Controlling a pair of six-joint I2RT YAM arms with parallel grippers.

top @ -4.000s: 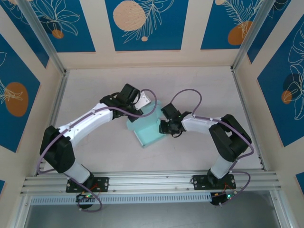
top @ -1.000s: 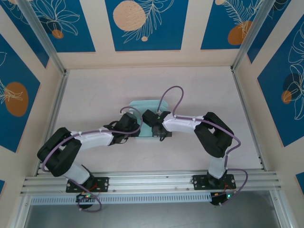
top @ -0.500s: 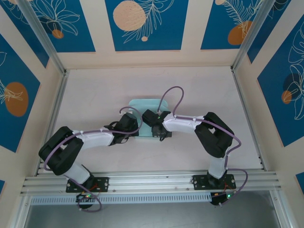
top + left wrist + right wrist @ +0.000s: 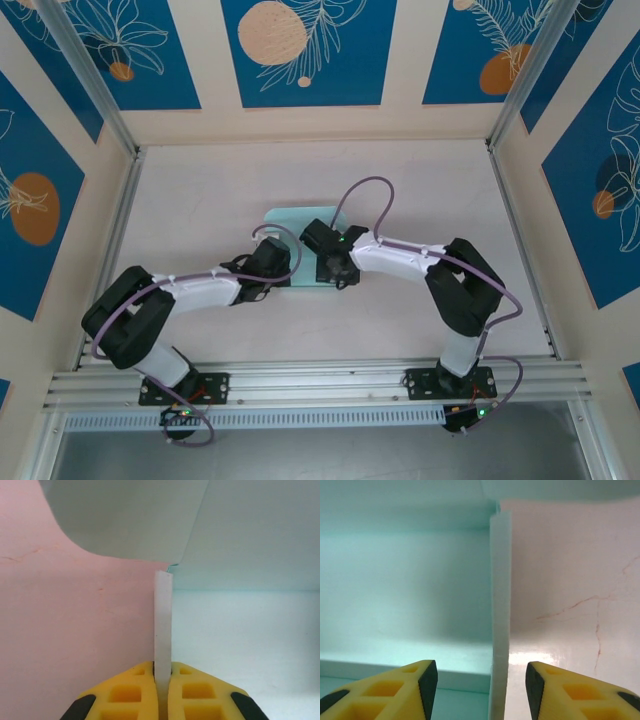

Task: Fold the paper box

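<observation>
From overhead I see the box [image 4: 287,223] lying about mid-table [image 4: 190,190], a little nearer the left edge than the right and well away from every corner. Both arms reach in over it, so I get its far part and a thin strip along its near side. The rest is hidden under the wrists.

My left tool [image 4: 278,266] sits at the box's left side. On the left wrist camera that tool [image 4: 162,674] is pressed together on a thin upright wall [image 4: 163,620] of the box. The two yellow fingers [image 4: 131,692] meet on it, and the card's edge runs straight up between them. Left of that wall is bare pinkish table [image 4: 70,625], and right of it is the pale floor of the box. A flap [image 4: 125,520] with a rounded corner spans the top of the view beyond the wall's end.

My right tool [image 4: 333,268] is at the box's right side, just beside the left one. On the right wrist camera the tool [image 4: 481,680] has its jaws apart, with another upright wall [image 4: 500,590] standing between them. That wall sits nearer the right finger [image 4: 570,692] than the left, and I see a gap on either side, so nothing is gripped here. Left of this wall is the mint inside of the box. Right of it is glossy table with faint reddish veins.
</observation>
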